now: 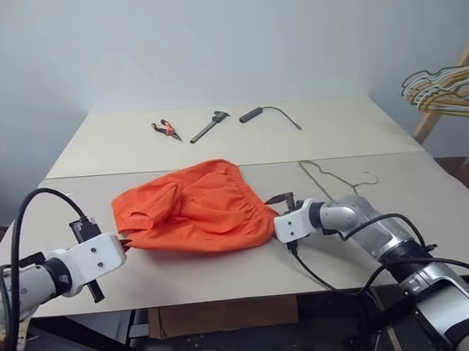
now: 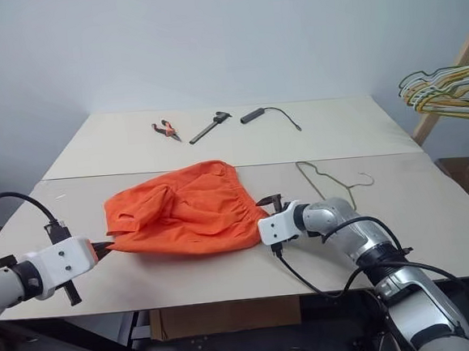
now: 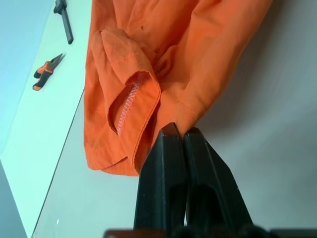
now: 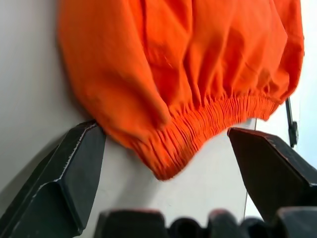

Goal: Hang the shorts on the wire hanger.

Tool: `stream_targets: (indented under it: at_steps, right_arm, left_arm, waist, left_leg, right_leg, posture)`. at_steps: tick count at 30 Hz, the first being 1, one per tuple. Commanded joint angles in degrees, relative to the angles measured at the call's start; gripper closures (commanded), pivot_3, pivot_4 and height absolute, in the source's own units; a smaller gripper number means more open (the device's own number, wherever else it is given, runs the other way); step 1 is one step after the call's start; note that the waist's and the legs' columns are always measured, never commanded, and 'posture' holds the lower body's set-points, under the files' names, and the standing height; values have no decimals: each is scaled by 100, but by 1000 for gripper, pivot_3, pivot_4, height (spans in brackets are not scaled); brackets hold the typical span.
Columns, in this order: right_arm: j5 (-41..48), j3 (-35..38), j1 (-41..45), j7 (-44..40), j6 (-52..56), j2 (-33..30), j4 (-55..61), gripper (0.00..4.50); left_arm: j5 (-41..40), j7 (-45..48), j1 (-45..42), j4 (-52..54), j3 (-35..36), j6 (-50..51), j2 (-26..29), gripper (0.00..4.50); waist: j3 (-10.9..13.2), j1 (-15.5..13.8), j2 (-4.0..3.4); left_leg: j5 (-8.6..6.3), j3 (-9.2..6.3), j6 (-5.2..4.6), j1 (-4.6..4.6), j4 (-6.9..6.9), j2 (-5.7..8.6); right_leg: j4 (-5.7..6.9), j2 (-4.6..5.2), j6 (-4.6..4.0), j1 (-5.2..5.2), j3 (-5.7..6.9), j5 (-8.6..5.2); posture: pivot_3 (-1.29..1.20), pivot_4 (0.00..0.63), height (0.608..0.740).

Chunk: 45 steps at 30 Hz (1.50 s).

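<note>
My left end effector (image 3: 184, 136) is clenched on a hem corner of the bright orange fabric shorts (image 1: 195, 207), its two black fingers (image 3: 166, 163) pressed together with the cloth pinched at their tips. Just beyond those tips a folded leg opening shows its pale stitching, and the rest of the garment spreads away from me across the pale beige surface (image 1: 225, 266).

My right end effector (image 4: 163, 148) is released, its fingers (image 4: 74, 168) spread wide on either side of the gathered elastic waistband (image 4: 208, 124), whose corner lies between them without touching either that I can see. The shorts lie rumpled between my two end effectors, resting on the surface.

Behind my right end effector, just beyond the wrist, the thin dull grey-olive wire hanger (image 1: 326, 178) lies flat on the surface, apart from the shorts.

Well beyond both end effectors, on the far part of the surface, sit a pair of orange-handled pliers (image 1: 166, 130), a dark hand tool (image 1: 209, 127) and a thin black cable with a dark cylindrical end (image 1: 252, 114). Far off to my right hangs a bunch of yellow and pale wire hangers (image 1: 447, 90).
</note>
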State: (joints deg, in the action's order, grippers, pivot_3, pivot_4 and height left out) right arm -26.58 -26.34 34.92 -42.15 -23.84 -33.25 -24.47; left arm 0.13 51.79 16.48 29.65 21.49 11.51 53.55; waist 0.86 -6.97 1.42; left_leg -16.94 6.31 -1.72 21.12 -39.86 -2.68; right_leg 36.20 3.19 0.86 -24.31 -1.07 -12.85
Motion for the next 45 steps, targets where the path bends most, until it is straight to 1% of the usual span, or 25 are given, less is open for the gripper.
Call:
stream_targets:
  at_steps: [1, 5, 6, 7, 12, 15, 18, 24, 27, 29, 30, 31, 33, 34, 35, 37, 38, 39, 40, 41, 42, 43, 44, 45]
  right_arm:
    - [23, 19, 145, -8, -200, 2, -124, 589]
    - [97, 35, 120, -9, -429, 27, -152, 2054]
    - [104, 40, 114, 10, -492, 33, -157, 2320]
    - [135, 50, 105, -6, -509, 47, -149, 2710]
    - [204, 104, 35, -158, -340, 13, 5, 4449]
    - [406, 226, -153, -482, -90, -172, 409, 4482]
    - [615, 473, -566, -855, 482, -530, 1309, 4482]
    - [1264, 1043, -1818, -1926, 2362, -1410, 4082, 4482]
    - [1903, 1312, -2348, -2476, 3400, -1842, 5403, 4482]
    - [2372, 1456, -2443, -2704, 4026, -1996, 5955, 4482]
    - [2617, 1523, -2383, -2735, 4253, -1975, 6077, 4482]
    - [2812, 1570, -2247, -2682, 4441, -1862, 6068, 4482]
    - [2931, 1528, -1776, -2451, 4879, -1550, 5772, 4482]
    - [2964, 1477, -1385, -2342, 5058, -1324, 5392, 4482]
    - [2918, 1415, -871, -2156, 5290, -1035, 4868, 4482]
    - [2515, 1251, 180, -1609, 5369, -502, 3620, 4482]
    - [2260, 1237, 798, -1126, 5350, -202, 2826, 4482]
    - [1995, 1252, 1376, -550, 5217, 54, 2050, 4482]
    - [1770, 1306, 1909, 66, 5018, 278, 1316, 4482]
    - [1663, 1449, 2381, 637, 4790, 468, 685, 4482]
    - [1587, 1633, 2828, 1270, 4473, 606, 137, 4482]
    - [1557, 1754, 3126, 1681, 4223, 691, -258, 4482]
    - [1452, 1877, 3403, 2258, 3807, 695, -524, 4482]
    - [1321, 2005, 3639, 2920, 3341, 675, -714, 4482]
  left_arm:
    - [-3, -20, -20, 137, 157, -9, 43, 4500]
    - [67, -44, -11, 28, 94, -63, 45, 4500]
    - [83, -54, -7, 5, 85, -76, 39, 4500]
    - [63, -57, -7, -14, 82, -58, 17, 4500]
    - [210, -93, 45, -203, 4, -190, 19, 4500]
    - [293, -143, 59, -334, -47, -278, -11, 4500]
    - [350, -206, 164, -449, -77, -402, -71, 4500]
    - [456, -119, 414, -721, -70, -771, 13, 4500]
    - [424, 116, 447, -841, -129, -958, 201, 4500]
    - [287, 279, 382, -853, -187, -1015, 287, 4500]
    - [213, 363, 294, -843, -246, -1008, 328, 4500]
    - [167, 422, 152, -854, -340, -993, 361, 4500]
    - [170, 474, -314, -993, -642, -930, 408, 4500]
    - [267, 478, -737, -1189, -911, -943, 415, 4500]
    - [367, 465, -1317, -1472, -1225, -884, 346, 4500]
    - [626, 308, -2602, -2243, -1793, -748, 74, 4500]
    - [1016, -94, -3391, -2881, -2057, -816, -112, 4500]
    - [1509, -812, -4163, -3570, -2255, -929, -312, 4500]
    - [1925, -1615, -4906, -4221, -2372, -941, -538, 4500]
    - [2045, -2234, -5548, -4698, -2326, -914, -765, 4500]
    - [1941, -2736, -6146, -5088, -2132, -899, -976, 4500]
    - [1831, -3021, -6531, -5366, -1998, -926, -1106, 4500]
    - [1722, -3316, -6882, -5425, -1789, -955, -1132, 4500]
    - [1635, -3609, -7168, -5400, -1571, -1056, -1081, 4500]
  waist:
    - [0, -9, 0]
    - [0, -5, 0]
    - [0, -5, 0]
    - [0, 0, 0]
    - [0, 3, 0]
    - [0, 2, -1]
    - [2, -22, -3]
    - [1, -4, -3]
    - [2, 9, -1]
    - [2, 30, -2]
    - [1, 52, -1]
    - [0, 72, 3]
    - [0, 105, 5]
    - [1, 126, 4]
    - [3, 137, 3]
    - [6, 140, -1]
    - [11, 135, 0]
    - [9, 126, 10]
    - [9, 110, 13]
    - [8, 102, 16]
    - [5, 92, 22]
    - [2, 81, 27]
    - [1, 80, 27]
    - [-1, 93, 30]
  left_leg:
    - [0, -1, 0, 0, 0, 0]
    - [1, -1, 2, 2, 1, 1]
    - [1, -1, 2, 1, 1, 1]
    - [1, -1, 2, 1, 1, 0]
    - [1, -1, 2, 1, 2, -1]
    - [1, -1, 2, 1, 2, -1]
    - [1, -3, 2, 4, 2, 0]
    - [-4, -4, -1, 7, 4, -5]
    - [-4, -8, -1, 4, 1, -11]
    - [-4, -9, -1, 0, 0, -15]
    - [-4, -8, 0, -4, 0, -17]
    - [-4, -6, 0, -8, -1, -18]
    - [-2, -6, 3, -16, -2, -20]
    - [0, -3, 7, -20, -4, -19]
    - [3, 0, 11, -28, -4, -19]
    - [4, 6, 14, -61, -3, -18]
    - [7, 12, 17, -78, -1, -16]
    - [12, 15, 22, -80, -2, -12]
    - [24, 17, 36, -63, 0, -6]
    - [33, 15, 51, -56, 3, -3]
    - [36, 13, 56, -26, 7, -4]
    - [57, 10, 94, 5, 12, -4]
    - [80, 6, 132, 50, 13, -4]
    - [83, 2, 138, 95, 15, -1]
  right_leg:
    - [1, 0, 0, 0, 1, 0]
    - [0, 0, 0, -1, 1, 0]
    - [0, 0, 0, -1, 1, 0]
    - [0, 0, 0, -1, 1, 0]
    - [2, -1, -1, -2, 1, 0]
    - [2, 0, -2, -2, 1, -1]
    - [-2, 6, 0, -2, 4, -1]
    - [-6, 11, 2, -4, 5, -3]
    - [-3, 3, -1, -3, 11, -6]
    - [-2, 3, -6, -1, 12, -9]
    - [-1, 4, -29, 0, 12, -23]
    - [0, 5, -34, 2, 14, -27]
    - [0, 5, -15, 6, 24, -38]
    - [2, 7, -9, 7, 29, -38]
    - [3, 10, -8, 12, 34, -33]
    - [9, 9, -8, 17, 36, -31]
    - [14, 8, -11, 25, 36, -27]
    - [28, 10, -13, 29, 35, -25]
    - [48, 9, -19, 21, 33, 19]
    - [58, 5, -28, 12, 33, 24]
    - [59, 1, -29, -15, 35, 24]
    - [60, 0, -31, -46, 37, 26]
    - [83, -1, -32, -89, 37, 28]
    - [81, 0, -32, -127, 43, 27]
  posture:
    - [261, 0, 740]
    - [260, 0, 740]
    - [259, 0, 740]
    - [258, 0, 740]
    - [252, 0, 740]
    - [239, 0, 740]
    - [210, 0, 740]
    - [171, 0, 740]
    - [158, 0, 740]
    - [154, 0, 740]
    - [147, 0, 740]
    - [148, 0, 740]
    - [152, 0, 740]
    - [154, 0, 740]
    - [156, 0, 740]
    - [160, 0, 740]
    - [154, 0, 740]
    - [153, 0, 740]
    - [154, 0, 740]
    - [156, 0, 740]
    - [156, 0, 740]
    - [157, 0, 740]
    - [155, 0, 740]
    - [153, 0, 740]
